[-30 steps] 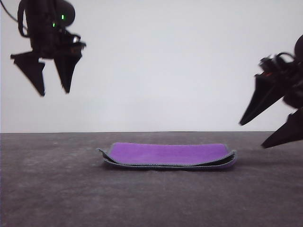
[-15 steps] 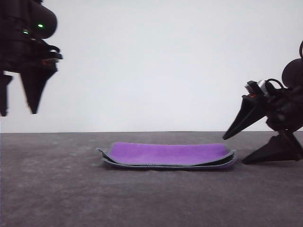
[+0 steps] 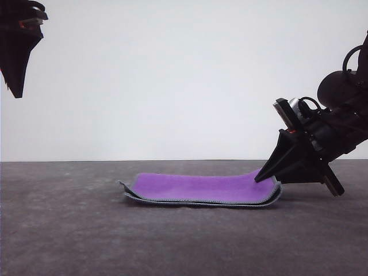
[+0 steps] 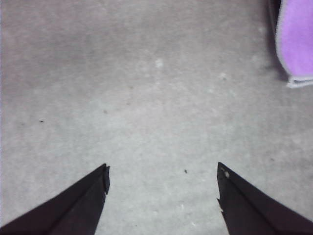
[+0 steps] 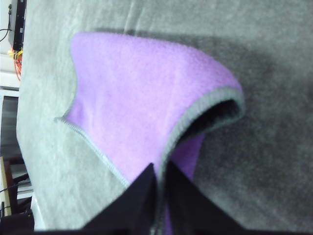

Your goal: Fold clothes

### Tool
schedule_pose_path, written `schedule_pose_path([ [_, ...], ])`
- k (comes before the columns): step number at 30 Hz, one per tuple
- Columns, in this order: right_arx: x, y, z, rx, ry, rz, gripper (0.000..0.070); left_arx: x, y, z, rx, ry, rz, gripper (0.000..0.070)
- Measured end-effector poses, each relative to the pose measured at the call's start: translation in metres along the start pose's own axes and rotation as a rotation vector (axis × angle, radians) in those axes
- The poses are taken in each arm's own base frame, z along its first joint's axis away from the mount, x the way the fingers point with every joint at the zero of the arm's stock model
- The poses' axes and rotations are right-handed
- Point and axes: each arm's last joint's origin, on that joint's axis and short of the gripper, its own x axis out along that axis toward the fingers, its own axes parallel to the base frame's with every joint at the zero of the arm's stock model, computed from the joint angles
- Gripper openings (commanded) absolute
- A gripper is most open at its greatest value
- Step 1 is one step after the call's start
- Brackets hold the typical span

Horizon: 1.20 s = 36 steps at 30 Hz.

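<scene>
Right gripper [image 3: 260, 177] is down at the right end of the cloth [image 3: 201, 188], jaws pinched on its stitched edge, upper layer lifting. The cloth lies mid-table [image 3: 69, 230], long axis left to right, so the fold looks set to run leftward. Left gripper [image 4: 161, 188] hangs high over the table's left, jaws spread, empty.

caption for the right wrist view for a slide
Right gripper pinching the stitched edge of the purple cloth on the grey table.

No readable text, labels or numbers anywhere.
</scene>
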Motion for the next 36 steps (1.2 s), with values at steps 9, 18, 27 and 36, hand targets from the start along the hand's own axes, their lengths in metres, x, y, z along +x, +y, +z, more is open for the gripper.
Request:
schedule_pose_path([
  [9, 0.026, 0.026, -0.001, -0.08, 0.044, 0.134, 0.0003, -0.001, 0.014, 0.002, -0.045, -0.032, 0.015, 0.0431],
  [18, 0.061, 0.068, 0.001, -0.155, 0.011, 0.162, 0.0003, -0.001, 0.014, 0.003, -0.047, -0.038, 0.016, 0.0431],
  [27, 0.09, 0.095, 0.016, -0.18, 0.026, 0.185, 0.0003, -0.001, 0.014, 0.003, -0.046, -0.041, 0.016, 0.0431],
  [36, 0.107, 0.107, 0.019, -0.185, 0.052, 0.204, 0.0004, -0.001, 0.014, 0.003, -0.046, -0.041, 0.016, 0.0431],
])
